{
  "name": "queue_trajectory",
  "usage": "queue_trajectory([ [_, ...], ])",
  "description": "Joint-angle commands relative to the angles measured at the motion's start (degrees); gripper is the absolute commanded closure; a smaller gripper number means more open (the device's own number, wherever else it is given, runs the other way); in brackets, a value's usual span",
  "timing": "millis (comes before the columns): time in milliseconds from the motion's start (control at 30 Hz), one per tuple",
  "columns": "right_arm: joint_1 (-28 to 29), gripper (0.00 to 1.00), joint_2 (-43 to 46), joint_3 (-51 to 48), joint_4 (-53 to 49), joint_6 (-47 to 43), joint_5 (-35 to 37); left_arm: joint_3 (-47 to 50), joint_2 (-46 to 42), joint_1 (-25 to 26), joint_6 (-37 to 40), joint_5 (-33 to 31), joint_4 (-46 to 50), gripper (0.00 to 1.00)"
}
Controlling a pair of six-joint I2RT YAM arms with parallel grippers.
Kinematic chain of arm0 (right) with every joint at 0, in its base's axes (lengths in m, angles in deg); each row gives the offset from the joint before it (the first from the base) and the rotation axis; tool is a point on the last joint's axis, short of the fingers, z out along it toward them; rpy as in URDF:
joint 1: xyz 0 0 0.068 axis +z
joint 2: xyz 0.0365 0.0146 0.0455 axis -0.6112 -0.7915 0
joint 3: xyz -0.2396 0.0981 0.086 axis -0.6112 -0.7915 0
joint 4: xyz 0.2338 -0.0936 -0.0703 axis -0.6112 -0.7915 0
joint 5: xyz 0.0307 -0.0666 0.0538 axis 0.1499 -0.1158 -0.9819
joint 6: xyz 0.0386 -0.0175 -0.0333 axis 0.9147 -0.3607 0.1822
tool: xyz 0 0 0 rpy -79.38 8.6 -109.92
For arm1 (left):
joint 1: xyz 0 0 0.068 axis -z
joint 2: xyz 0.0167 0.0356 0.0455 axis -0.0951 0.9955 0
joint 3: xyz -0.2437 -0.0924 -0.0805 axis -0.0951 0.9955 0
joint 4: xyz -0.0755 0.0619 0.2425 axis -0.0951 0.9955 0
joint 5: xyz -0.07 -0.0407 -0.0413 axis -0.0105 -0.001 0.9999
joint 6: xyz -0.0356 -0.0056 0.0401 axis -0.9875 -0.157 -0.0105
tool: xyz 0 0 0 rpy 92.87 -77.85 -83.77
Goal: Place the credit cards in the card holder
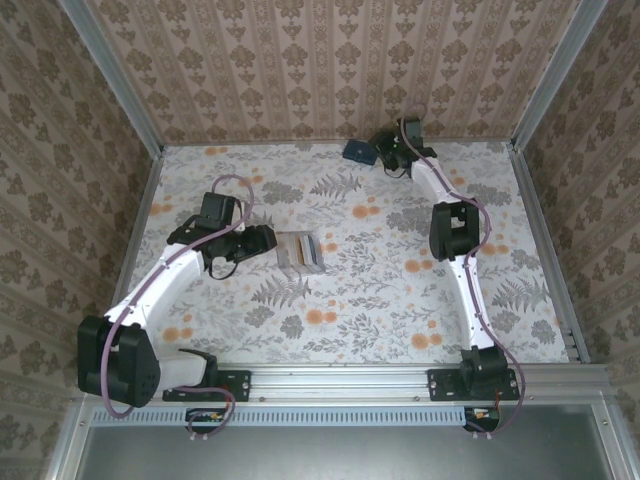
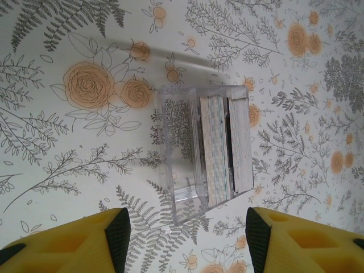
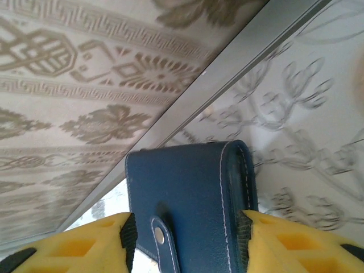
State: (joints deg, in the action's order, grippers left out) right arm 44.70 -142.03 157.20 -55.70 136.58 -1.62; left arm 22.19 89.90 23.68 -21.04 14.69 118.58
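Looking at the far worktop (image 1: 380, 300) edge, we see the card holder (image 3: 182, 182) against the rail (image 3: 239, 68), the right gripper (image 3: 187, 236) flanking it, perhaps clamped; we cannot tell. The left gripper (image 2: 185, 233) hangs spread over the credit cards (image 2: 219, 148) mid-worktop, open room around.

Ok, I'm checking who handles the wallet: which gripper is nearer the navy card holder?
Right. The right gripper is at the card holder by the far wall, a finger on either side. The left gripper faces the clear card rack mid-table, well away.
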Motion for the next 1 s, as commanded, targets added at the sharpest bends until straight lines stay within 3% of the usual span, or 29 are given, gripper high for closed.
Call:
queue_trajectory([
  [0,0.49,0.51,-1.99,-1.65,3.45,2.78,-4.65,0.84,-1.07,-0.41,0.9,0.38,-0.4,0.41],
  [233,0.66,0.47,-2.37,-2.67,2.9,3.81,-6.03,1.37,-0.35,-0.31,0.32,1.42,-1.3,0.41],
  [367,0.77,0.52,-2.55,-4.21,5.8,6.42,-7.75,1.53,-0.41,-0.02,0.19,0.26,-0.93,0.41],
  [733,0.97,1.0,-2.44,-4.25,6.43,5.15,-9.18,2.96,0.02,0.19,0.29,0.19,-2.02,0.41],
  [867,0.95,1.0,-1.2,-5.54,7.48,6.16,-12.23,4.31,-0.92,0.3,-0.78,-1.3,-3.08,0.41],
  [967,1.06,1.0,3.76,-13.11,11.78,6.8,-13.92,3.49,-0.9,0.33,-0.52,-0.55,-2.81,0.41],
])
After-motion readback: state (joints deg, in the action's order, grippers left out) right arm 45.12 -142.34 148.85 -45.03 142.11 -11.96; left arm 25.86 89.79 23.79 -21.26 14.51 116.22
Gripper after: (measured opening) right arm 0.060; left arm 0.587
